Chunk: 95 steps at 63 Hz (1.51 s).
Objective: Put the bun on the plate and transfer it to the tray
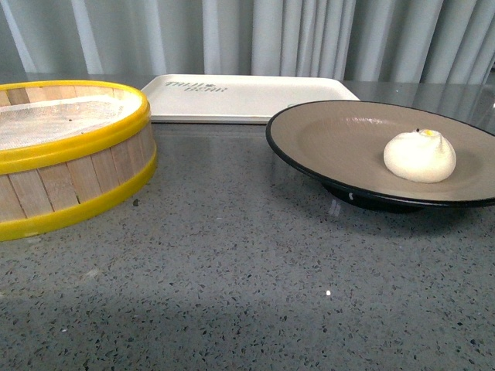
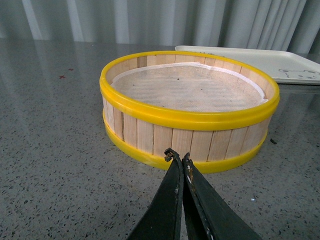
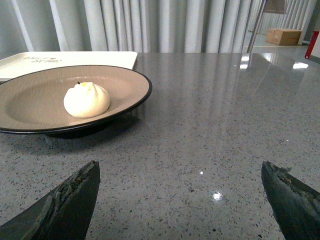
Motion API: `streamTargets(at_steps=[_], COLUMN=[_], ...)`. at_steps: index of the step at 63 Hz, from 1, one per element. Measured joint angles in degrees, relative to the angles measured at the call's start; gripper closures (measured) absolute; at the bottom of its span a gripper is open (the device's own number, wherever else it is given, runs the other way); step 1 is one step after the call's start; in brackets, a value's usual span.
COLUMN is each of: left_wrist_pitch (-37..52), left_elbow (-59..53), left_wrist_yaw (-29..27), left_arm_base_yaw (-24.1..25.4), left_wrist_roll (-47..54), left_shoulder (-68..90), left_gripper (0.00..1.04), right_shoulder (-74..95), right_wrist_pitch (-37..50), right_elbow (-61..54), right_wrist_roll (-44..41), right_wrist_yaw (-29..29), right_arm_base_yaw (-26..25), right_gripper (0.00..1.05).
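Observation:
The white bun [image 1: 420, 156] with its yellow dot rests inside the beige plate [image 1: 332, 139] with the black rim, right of the plate's middle. Behind the plate lies the cream tray [image 1: 247, 97], flat on the counter, nothing on it. In the right wrist view the bun [image 3: 87, 99] sits on the plate [image 3: 30, 107], with the tray [image 3: 65, 60] beyond. My right gripper [image 3: 180, 175] is open over bare counter, apart from the plate's rim. My left gripper [image 2: 177, 156] is shut on nothing, close to the steamer's wall. Neither gripper shows in the front view.
A yellow-rimmed wooden steamer basket [image 1: 69, 154] stands at the left, its liner bare [image 2: 190, 87]. Grey speckled counter [image 1: 247, 294] stretches across the front. Pale curtains [image 1: 309, 35] hang behind the table. A cardboard box [image 3: 284, 36] sits far off on the floor.

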Motion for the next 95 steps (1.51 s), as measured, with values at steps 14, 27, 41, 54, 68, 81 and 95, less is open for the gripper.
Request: streamTargets(at_steps=[14, 27, 41, 54, 68, 81, 95], left_wrist_pitch=[-3.63, -8.85, -15.87, -15.96, -15.96, -15.96, -15.96], left_elbow=[0.00, 0.02, 0.02, 0.02, 0.02, 0.02, 0.02], left_wrist_yaw=[0.00, -0.09, 0.00, 0.00, 0.00, -0.07, 0.00], left_arm_base_yaw=[0.00, -0.02, -0.02, -0.02, -0.02, -0.02, -0.02], left_wrist_roll=[0.02, 0.00, 0.02, 0.00, 0.00, 0.07, 0.02], left_shoulder=[-3.58, -8.31, -15.45, -15.50, -15.52, -15.54, -15.54], left_gripper=[1.01, 1.01, 1.01, 0.86, 0.37, 0.05, 0.07], right_shoulder=[0.00, 0.00, 0.00, 0.00, 0.00, 12.31, 41.70], right_wrist_pitch=[0.00, 0.00, 0.00, 0.00, 0.00, 2.25, 26.18], right_elbow=[0.00, 0.00, 0.00, 0.00, 0.00, 5.40, 18.05], right_wrist_roll=[0.00, 0.02, 0.02, 0.02, 0.02, 2.05, 18.36], right_wrist_yaw=[-0.02, -0.02, -0.04, -0.02, -0.02, 17.22, -2.14], right_arm_base_yaw=[0.00, 0.00, 0.02, 0.00, 0.00, 1.95, -14.93], right_gripper=[0.08, 0.08, 0.08, 0.08, 0.08, 0.08, 0.08])
